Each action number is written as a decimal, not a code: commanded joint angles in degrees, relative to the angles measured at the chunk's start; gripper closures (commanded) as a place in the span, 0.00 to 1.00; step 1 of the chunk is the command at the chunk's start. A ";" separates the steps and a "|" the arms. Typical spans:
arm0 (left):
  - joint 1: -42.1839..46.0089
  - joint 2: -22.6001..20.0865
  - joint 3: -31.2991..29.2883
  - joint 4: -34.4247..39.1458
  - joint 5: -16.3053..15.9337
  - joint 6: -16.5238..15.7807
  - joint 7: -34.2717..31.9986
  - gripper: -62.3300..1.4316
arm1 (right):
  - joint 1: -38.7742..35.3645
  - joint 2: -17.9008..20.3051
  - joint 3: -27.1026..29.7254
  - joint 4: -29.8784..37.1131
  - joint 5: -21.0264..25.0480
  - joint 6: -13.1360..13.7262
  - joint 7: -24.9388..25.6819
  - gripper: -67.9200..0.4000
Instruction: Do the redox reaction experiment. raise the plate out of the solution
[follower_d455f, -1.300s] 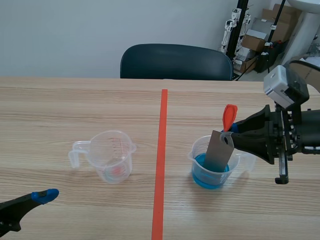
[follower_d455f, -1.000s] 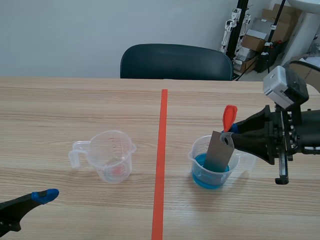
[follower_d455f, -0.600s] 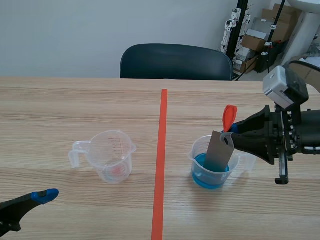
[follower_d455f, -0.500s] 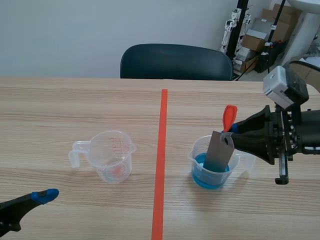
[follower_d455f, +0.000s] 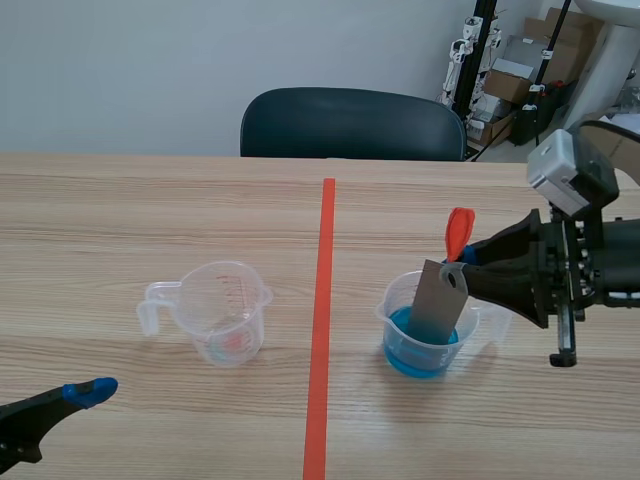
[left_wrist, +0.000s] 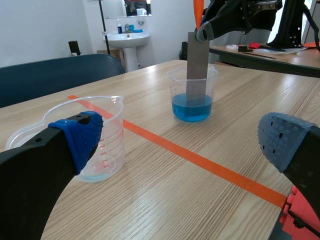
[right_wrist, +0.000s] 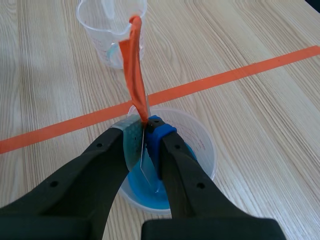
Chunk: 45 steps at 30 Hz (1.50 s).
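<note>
The plate (follower_d455f: 436, 305) is clamped at its top by the right pincer (right_wrist: 144, 131), its foot sunk in blue solution (follower_d455f: 402, 352) below; the beaker (follower_d455f: 392, 306) could be tipped by a slanted lift.

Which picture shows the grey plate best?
The scene view: the plate shows its flat face, dipped in the blue water, pinched by the right gripper. The left wrist view shows it farther off. The right wrist view, only its thin edge.
</note>
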 joint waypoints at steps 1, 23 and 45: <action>0.39 0.13 0.04 0.63 -0.35 0.07 -2.62 0.00 | 1.05 1.64 1.29 1.03 1.90 0.68 1.53 0.99; 0.15 0.13 0.04 0.59 -0.35 0.09 -2.62 0.00 | 1.03 8.04 4.68 9.81 7.76 0.68 1.42 0.99; 8.39 -14.10 0.04 6.32 -17.38 0.31 -2.62 0.51 | 1.05 22.45 4.68 20.22 23.96 0.68 -0.04 0.99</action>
